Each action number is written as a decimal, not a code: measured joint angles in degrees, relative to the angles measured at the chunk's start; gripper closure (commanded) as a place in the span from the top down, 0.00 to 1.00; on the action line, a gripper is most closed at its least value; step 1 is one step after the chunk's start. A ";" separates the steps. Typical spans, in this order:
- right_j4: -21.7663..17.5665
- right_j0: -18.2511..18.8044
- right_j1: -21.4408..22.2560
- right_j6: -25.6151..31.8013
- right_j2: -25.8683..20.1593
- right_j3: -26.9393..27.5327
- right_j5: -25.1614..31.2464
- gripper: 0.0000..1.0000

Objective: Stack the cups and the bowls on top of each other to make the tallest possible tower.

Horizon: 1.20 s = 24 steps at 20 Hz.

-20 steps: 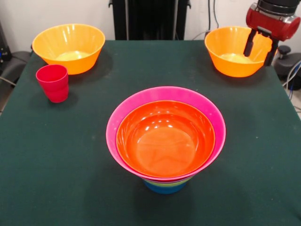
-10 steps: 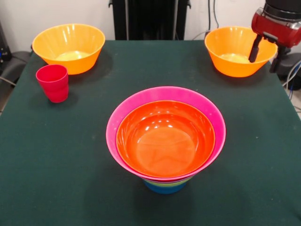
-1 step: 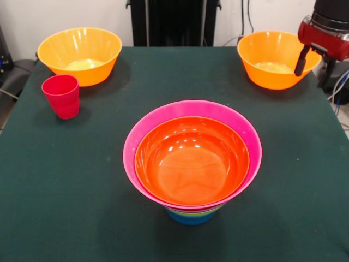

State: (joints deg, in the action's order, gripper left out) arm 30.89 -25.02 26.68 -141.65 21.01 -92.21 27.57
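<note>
While dark green cloth (image 3: 65, 180) covers the table, a yellow bowl (image 3: 79, 54) and red cup (image 3: 61, 95) sit left, the tower (image 3: 192, 161) stands centre, a second yellow bowl (image 3: 275, 58) right. Beside its rim the gripper (image 3: 314, 68) hangs spread before a white wall (image 3: 65, 13).

No readable text, labels, brands or numbers anywhere: none on bowls, cup, table or the arm.
</note>
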 measured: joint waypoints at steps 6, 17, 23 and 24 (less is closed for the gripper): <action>1.41 -2.22 0.34 -1.34 -0.12 -2.97 -1.07 1.00; 2.81 -3.25 2.74 -1.47 -2.32 -12.97 -10.89 1.00; 2.82 -1.37 3.18 -1.47 -5.79 -17.81 -18.07 1.00; 2.82 -0.87 3.06 -1.47 -6.38 -18.35 -19.31 1.00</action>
State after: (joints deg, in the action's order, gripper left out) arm 33.71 -25.89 29.74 -143.13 14.63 -110.56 8.26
